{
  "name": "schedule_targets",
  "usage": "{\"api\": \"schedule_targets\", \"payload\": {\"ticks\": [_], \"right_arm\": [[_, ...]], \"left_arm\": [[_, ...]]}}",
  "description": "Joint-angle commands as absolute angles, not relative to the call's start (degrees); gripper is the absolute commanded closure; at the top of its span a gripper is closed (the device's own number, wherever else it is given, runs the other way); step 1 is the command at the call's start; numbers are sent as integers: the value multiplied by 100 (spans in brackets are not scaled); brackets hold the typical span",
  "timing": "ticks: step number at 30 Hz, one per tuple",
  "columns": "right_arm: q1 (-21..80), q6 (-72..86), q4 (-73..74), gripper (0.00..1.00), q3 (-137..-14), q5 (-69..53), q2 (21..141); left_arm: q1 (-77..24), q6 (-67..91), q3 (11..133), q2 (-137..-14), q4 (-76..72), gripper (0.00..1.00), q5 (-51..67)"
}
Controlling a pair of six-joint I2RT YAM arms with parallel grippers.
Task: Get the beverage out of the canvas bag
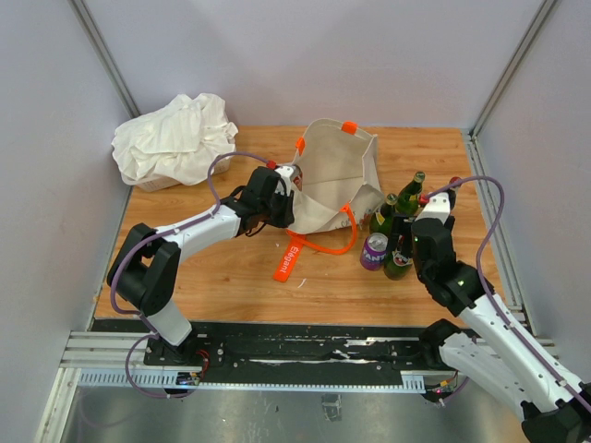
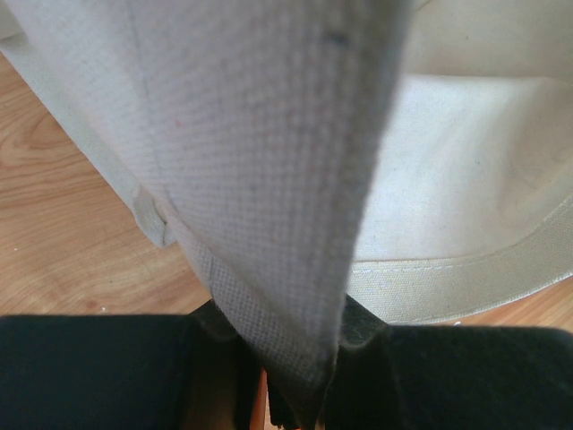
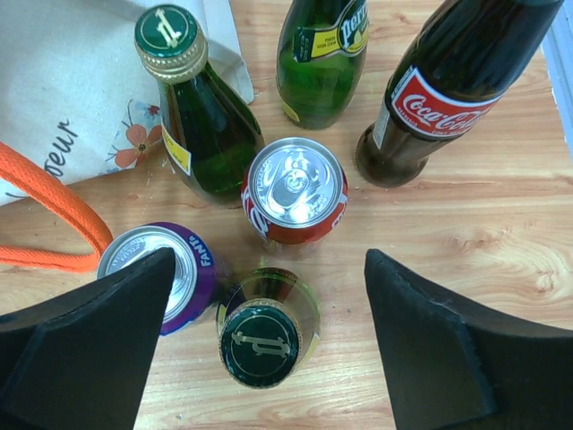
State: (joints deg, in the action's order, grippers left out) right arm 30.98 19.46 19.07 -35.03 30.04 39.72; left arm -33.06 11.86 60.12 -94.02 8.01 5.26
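Left gripper [image 2: 300,381] clamps the rim of the canvas bag [image 1: 340,175] to hold it open; right gripper [image 3: 269,273], fingers spread, hovers over a green bottle [image 3: 260,345].

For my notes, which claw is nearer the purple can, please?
Right. The right claw hangs open beside the purple can; the left claw is farther off, pinching the canvas bag.

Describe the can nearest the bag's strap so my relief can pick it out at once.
Find the canvas bag mid-table. The drinks cluster stands just right of it; the purple can is at the cluster's near left corner, by the orange strap. The cluster's only other can is red.
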Motion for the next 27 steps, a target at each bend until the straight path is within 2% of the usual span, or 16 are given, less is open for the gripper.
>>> {"api": "schedule_targets", "payload": {"ticks": [1, 5, 12, 16, 19, 27], "right_arm": [[3056, 1613, 1953, 17, -4288, 3049, 3966], [3067, 1392, 2007, 24, -5324, 2524, 4535], [3153, 984, 1784, 33, -7070, 434, 6187], [3186, 995, 1527, 37, -7638, -370, 7165], [3194, 1060, 1385, 35, -7873, -696, 7869], [3195, 1056, 883, 19, -8222, -949, 9424]], "left_arm": [[-3270, 1169, 5964, -9423, 1045, 86, 596], [-3270, 1177, 5924, -9308, 1084, 86, 532], [-3270, 1309, 5872, -9151, 1073, 87, 523], [-3270, 1424, 5846, -9125, 1030, 86, 549], [-3270, 1510, 5828, -9086, 1033, 86, 552], [-3270, 1688, 5800, -8815, 1180, 86, 512]]}}
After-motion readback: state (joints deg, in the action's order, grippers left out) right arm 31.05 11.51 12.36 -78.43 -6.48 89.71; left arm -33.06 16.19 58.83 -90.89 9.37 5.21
